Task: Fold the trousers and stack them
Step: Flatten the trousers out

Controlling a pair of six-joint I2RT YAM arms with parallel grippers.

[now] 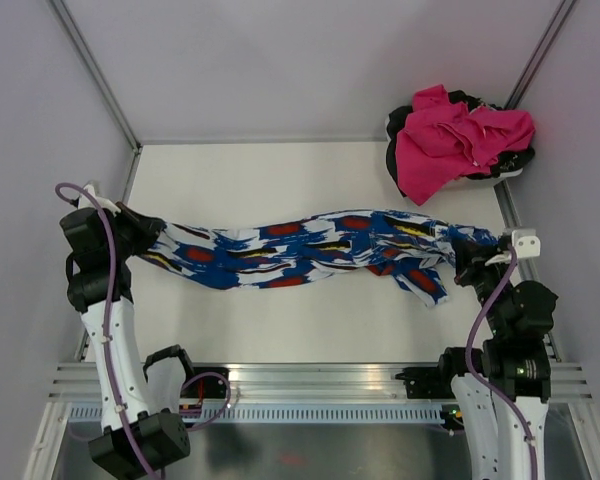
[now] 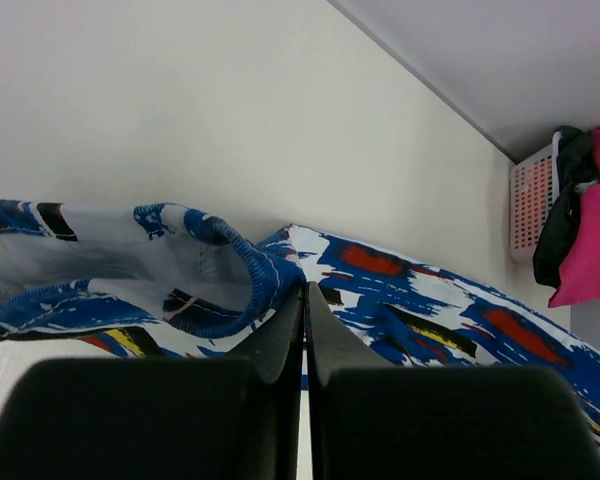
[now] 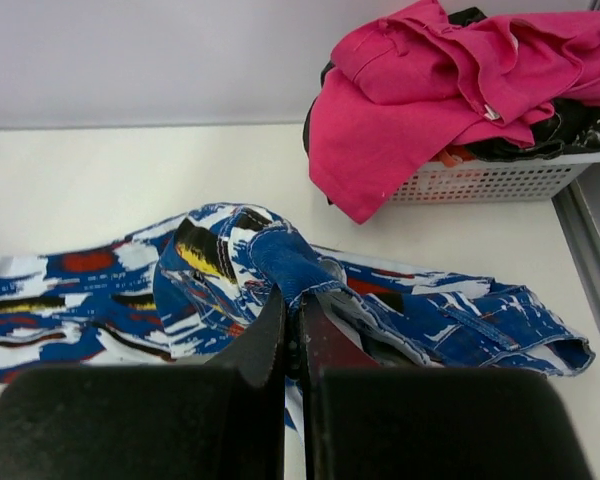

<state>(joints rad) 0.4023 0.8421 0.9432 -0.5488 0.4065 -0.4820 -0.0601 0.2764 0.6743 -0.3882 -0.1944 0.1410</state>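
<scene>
The trousers (image 1: 280,250), royal blue with white, red, black and yellow blotches, hang stretched in a long band across the table between both arms. My left gripper (image 1: 143,236) is shut on their left end. In the left wrist view its closed fingertips (image 2: 305,292) pinch the fabric beside a rolled blue hem (image 2: 242,290). My right gripper (image 1: 472,252) is shut on the right end, where a loose flap (image 1: 425,283) droops. In the right wrist view a bunched blue fold of the trousers (image 3: 285,262) is clamped at the tips of this gripper (image 3: 298,300).
A white basket (image 3: 480,182) stands at the back right corner, heaped with a pink garment (image 1: 455,135) and dark clothes. The table (image 1: 280,180) is walled on the left, back and right. A metal rail (image 1: 310,380) runs along the near edge.
</scene>
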